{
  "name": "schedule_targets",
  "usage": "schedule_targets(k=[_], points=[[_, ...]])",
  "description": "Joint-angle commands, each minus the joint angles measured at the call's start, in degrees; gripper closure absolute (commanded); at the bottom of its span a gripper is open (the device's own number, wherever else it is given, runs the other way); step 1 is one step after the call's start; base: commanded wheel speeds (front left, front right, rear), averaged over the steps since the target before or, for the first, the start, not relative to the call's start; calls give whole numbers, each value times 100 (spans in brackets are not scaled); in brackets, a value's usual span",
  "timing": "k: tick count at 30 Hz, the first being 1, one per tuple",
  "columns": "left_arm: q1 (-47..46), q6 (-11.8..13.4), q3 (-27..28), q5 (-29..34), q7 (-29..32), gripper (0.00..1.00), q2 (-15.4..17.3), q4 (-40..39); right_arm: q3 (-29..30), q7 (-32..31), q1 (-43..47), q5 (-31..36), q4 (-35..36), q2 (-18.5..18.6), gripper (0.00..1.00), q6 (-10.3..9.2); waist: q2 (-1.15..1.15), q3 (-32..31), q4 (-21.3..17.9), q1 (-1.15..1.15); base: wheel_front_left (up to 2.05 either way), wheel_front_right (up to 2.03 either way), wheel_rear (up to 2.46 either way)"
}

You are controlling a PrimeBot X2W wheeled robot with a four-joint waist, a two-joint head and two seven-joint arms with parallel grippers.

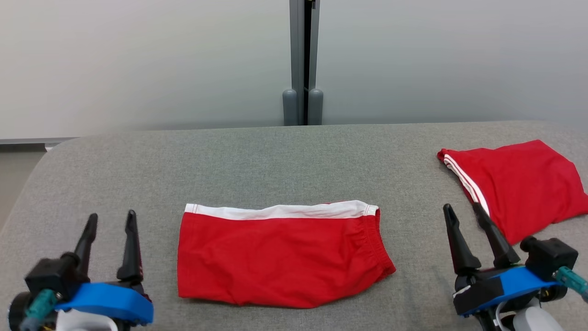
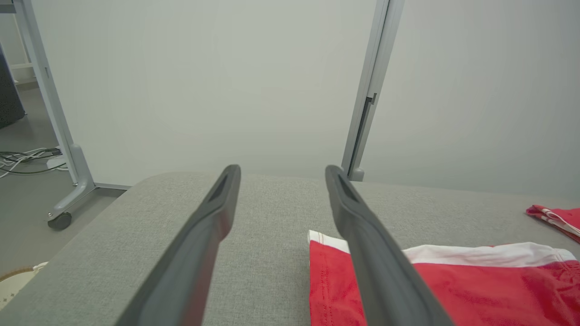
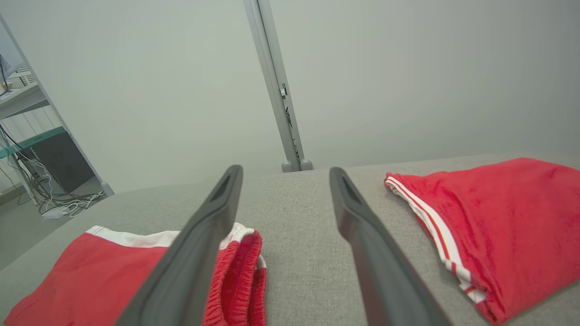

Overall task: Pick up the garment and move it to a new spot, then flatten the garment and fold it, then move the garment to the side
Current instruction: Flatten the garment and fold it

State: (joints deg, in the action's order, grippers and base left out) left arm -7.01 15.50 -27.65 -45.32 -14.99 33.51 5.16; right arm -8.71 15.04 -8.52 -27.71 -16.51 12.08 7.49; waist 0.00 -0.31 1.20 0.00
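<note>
A red garment (image 1: 280,257) with a white band along its far edge lies folded into a flat rectangle at the front middle of the grey padded table (image 1: 275,161). My left gripper (image 1: 113,214) hovers open to its left, nothing between the fingers. In the left wrist view the garment (image 2: 476,290) lies just right of the open left gripper (image 2: 283,170). My right gripper (image 1: 462,208) stands open to the garment's right, also empty. In the right wrist view the garment's elastic end (image 3: 90,276) lies left of the open right gripper (image 3: 286,169).
A second red garment (image 1: 519,184) with white side stripes lies folded at the table's right edge, close beyond my right gripper, also seen as the striped garment (image 3: 498,217). A grey partition post (image 1: 303,59) stands behind the table. Cables (image 2: 27,158) lie on the floor at left.
</note>
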Motion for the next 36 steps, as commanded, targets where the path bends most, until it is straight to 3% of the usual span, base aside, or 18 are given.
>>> schedule_targets(k=[1, 6, 13, 20, 29, 36], points=[[191, -87, 216, 389, -25, 0, -247, -29, 27, 17, 146, 117, -35, -57, 0, 1, 0, 5, 2, 0, 0, 0, 0], [716, -432, 1067, 1258, -24, 0, -1229, -51, -65, 16, 237, 353, -131, -183, 0, 1, 0, 26, 0, 0, 0, 0, 0], [942, -1301, 1679, 2242, -25, 0, -1974, 291, 55, 17, 253, 695, -219, -346, 0, 1, 0, 23, 45, 0, 0, 0, 0], [889, -1812, 2178, 2727, -25, 0, -2363, 576, 26, 17, 48, 824, -544, -384, 0, 1, 0, 24, 72, 0, 0, 0, 0], [693, -2155, 2381, 3078, -25, 0, -2687, 861, -479, -433, -815, 871, -1788, -549, 0, 1, 0, 58, 240, 0, 0, 0, 0], [606, -2264, 2453, 3184, -25, 0, -2790, 976, -471, -796, -1404, 1012, -2834, -671, 0, 1, 0, 104, 474, 0, 0, 0, 0]])
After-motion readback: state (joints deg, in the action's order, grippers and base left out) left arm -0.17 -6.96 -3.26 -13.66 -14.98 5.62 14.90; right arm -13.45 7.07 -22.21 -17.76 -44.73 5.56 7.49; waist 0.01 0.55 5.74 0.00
